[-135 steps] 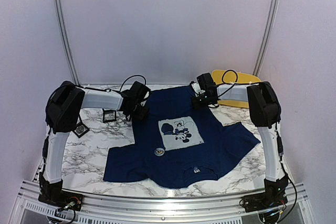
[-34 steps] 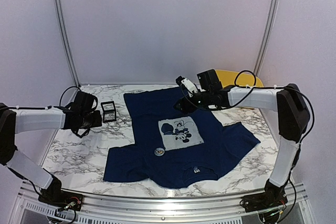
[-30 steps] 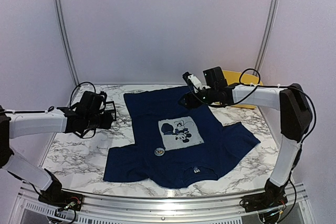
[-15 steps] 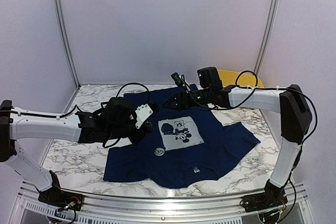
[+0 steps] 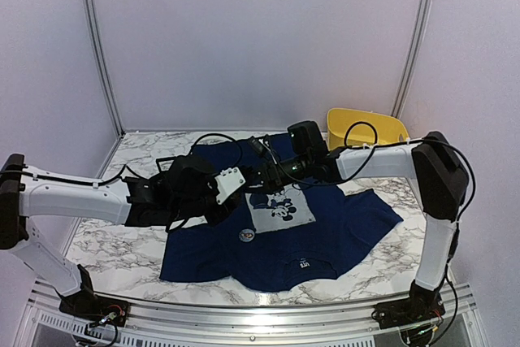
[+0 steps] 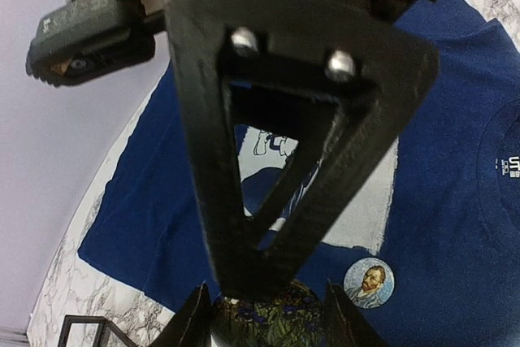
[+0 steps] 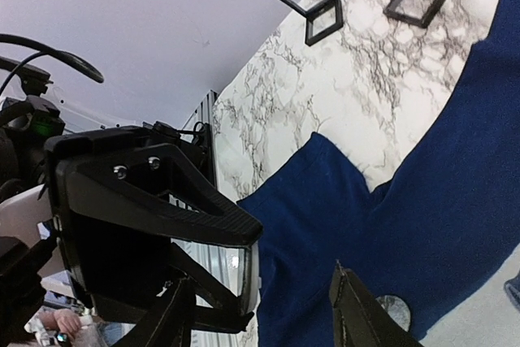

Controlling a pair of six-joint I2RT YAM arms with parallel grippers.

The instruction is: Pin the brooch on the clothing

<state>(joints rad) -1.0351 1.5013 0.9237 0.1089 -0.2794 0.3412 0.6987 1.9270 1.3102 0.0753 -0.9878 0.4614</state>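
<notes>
Hovering above the shirt near centre frame, the left gripper point(image 6: 266, 318) pinches a floral brooch point(image 6: 258, 329) between its fingers. The right gripper point(image 7: 260, 278), jaws spread and empty, faces it at close range. The navy T-shirt point(image 5: 341, 225) lies flat below, with a portrait badge point(image 5: 246, 235) on it, lower left of the print. The fingers could clash, or an off-centre nip could knock the brooch loose. The table point(image 5: 122, 237) is white marble, the walls point(image 5: 260, 38) pale, and a yellow tub point(image 5: 366, 126) sits upper right.
</notes>
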